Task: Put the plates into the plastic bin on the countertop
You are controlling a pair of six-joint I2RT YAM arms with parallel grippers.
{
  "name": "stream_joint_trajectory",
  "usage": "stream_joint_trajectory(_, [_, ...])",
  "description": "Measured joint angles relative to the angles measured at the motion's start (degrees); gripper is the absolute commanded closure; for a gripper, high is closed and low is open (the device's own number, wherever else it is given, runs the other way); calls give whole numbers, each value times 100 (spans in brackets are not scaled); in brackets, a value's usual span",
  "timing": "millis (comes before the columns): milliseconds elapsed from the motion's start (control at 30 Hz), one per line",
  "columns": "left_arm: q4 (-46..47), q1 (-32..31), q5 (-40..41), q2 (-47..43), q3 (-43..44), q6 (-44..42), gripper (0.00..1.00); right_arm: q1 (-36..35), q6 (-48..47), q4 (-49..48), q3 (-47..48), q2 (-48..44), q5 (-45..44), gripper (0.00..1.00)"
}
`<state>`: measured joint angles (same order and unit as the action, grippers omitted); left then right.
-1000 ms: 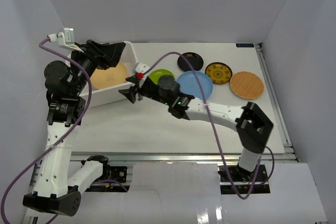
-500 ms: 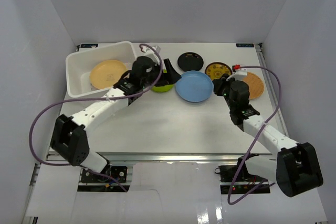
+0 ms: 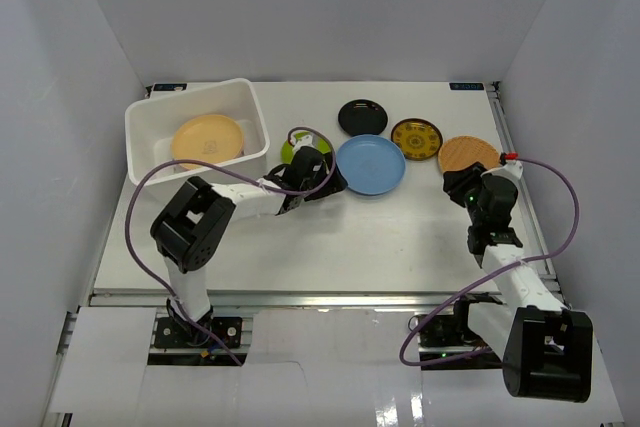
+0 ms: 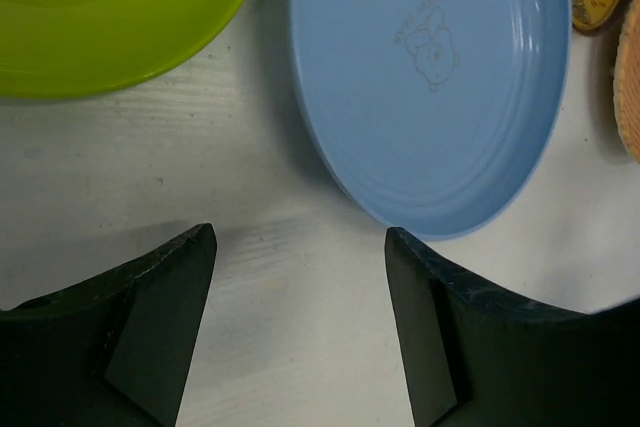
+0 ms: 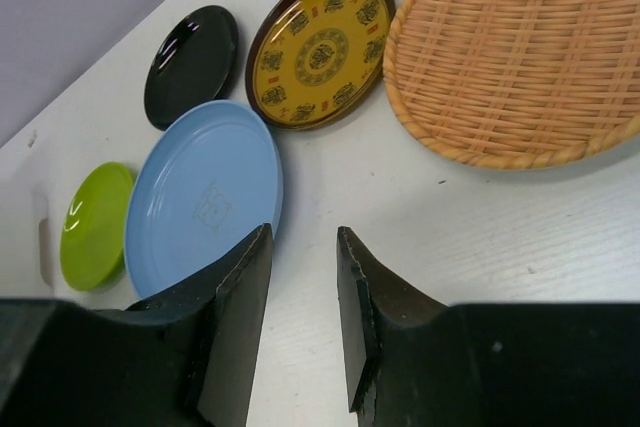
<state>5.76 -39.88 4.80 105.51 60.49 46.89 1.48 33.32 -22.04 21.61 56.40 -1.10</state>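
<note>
The white plastic bin point(image 3: 215, 169) stands at the back left of the countertop point(image 3: 330, 237) with a tan plate point(image 3: 208, 139) inside. A lime green plate point(image 3: 293, 144), light blue plate point(image 3: 370, 164), black plate point(image 3: 362, 117), yellow-patterned dark plate point(image 3: 417, 138) and orange woven plate point(image 3: 468, 155) lie in a row. My left gripper point(image 3: 332, 183) is open over bare table beside the near-left rim of the blue plate point(image 4: 440, 87), with the green plate point(image 4: 110, 17) to its left. My right gripper point(image 5: 305, 237) is narrowly open and empty, just short of the woven plate point(image 5: 520, 57).
Metal rails edge the table on the right point(image 3: 520, 177) and front point(image 3: 330, 297). White walls enclose the back and sides. The left arm's forearm point(image 3: 250, 195) lies low along the bin's front wall. Purple cables loop off both arms.
The left gripper has dropped from above the green plate to the table by the blue plate's edge. The right gripper has pulled back toward the right, near the woven plate.
</note>
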Motion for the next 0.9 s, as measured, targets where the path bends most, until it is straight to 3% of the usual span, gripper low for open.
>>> stream_joint_trajectory(200, [249,-15,184,671,424,254,28,55,136,-81,-120,-96,267,61])
stream_joint_trajectory(333, [245,-48,343,953,750,313,37,118,267,-120,-184,-55,321,61])
stream_joint_trajectory(433, [232,-50,433,1067,850,356,68,142,350,-236,-186,31,413,61])
stream_joint_trajectory(567, [153,-50,516,1126,887,343,80,142,378,-343,-190,133,505,61])
stream_joint_trajectory(700, [4,-48,575,1064,887,245,100,142,372,-365,-190,140,540,60])
stream_joint_trajectory(833, [-258,-55,614,815,734,87,100,142,367,-367,-190,142,529,59])
stream_joint_trajectory(900, [-452,-59,643,562,573,-35,100,142,367,-367,-190,146,496,53])
